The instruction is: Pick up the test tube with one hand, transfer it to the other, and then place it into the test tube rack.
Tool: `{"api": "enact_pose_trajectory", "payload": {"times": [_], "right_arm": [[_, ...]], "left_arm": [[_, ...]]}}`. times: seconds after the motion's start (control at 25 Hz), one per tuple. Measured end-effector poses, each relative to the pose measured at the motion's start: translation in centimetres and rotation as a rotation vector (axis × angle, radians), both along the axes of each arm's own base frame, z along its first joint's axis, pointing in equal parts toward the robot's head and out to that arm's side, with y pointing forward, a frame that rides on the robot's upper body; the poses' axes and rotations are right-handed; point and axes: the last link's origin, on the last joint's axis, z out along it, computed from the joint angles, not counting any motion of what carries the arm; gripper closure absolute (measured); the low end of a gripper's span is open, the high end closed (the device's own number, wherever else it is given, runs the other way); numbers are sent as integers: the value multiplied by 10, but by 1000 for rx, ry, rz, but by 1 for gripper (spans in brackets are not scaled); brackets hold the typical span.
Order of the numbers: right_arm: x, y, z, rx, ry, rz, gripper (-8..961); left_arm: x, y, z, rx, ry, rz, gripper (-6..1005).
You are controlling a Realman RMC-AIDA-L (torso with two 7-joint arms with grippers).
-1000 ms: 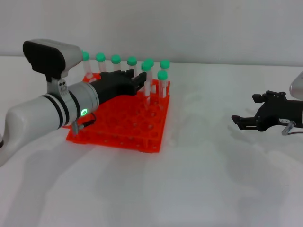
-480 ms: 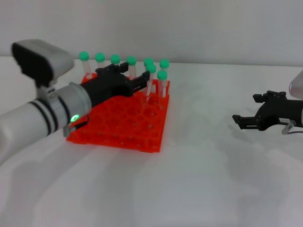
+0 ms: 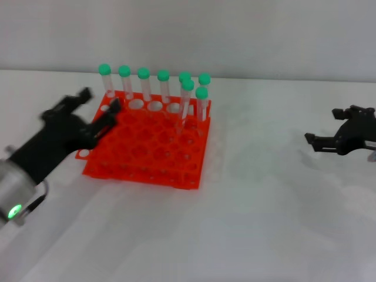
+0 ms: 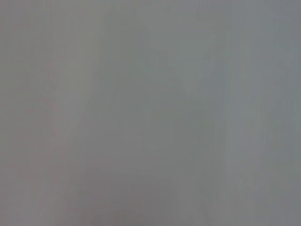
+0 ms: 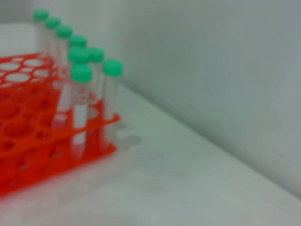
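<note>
While eight green-capped tubes stand in the rack point(image 3: 147, 144), we cannot say for sure which one is the test tube of the task; our guess is the slightly tilted one point(image 3: 185, 106) in the second row, near the rack's right end, next to another tube point(image 3: 201, 104). Six more stand along the back row. Neither hand holds anything. Our left gripper point(image 3: 94, 111), on the arm with the green light, is at the rack's left edge, above the near-left holes, with its fingers spread apart and empty. Our right gripper point(image 3: 329, 138) hangs well apart to the right over the white table point(image 3: 264, 205), also spread and empty. We judge that the placing is done and the step in hand is to clear away. To do it well, we should lift the left gripper up and away from the rack, so the fingers touch no cap and do not push the rack.
</note>
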Motion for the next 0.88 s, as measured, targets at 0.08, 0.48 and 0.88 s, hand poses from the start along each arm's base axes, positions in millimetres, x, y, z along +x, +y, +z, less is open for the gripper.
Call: {"api": "enact_pose_trajectory", "payload": {"times": [0.08,0.48,0.88], "right_arm": [[5,-4,8,31,45,3,95],[53,-39,51,180,370,77,95],[96,-81,33,369,444,172,96]], "left_arm": [[-7,-10,4,45,-20,-7,290],[-55,-81,20,406,-99,16,293],[-59,-84,10,391,-77,36,297]]}}
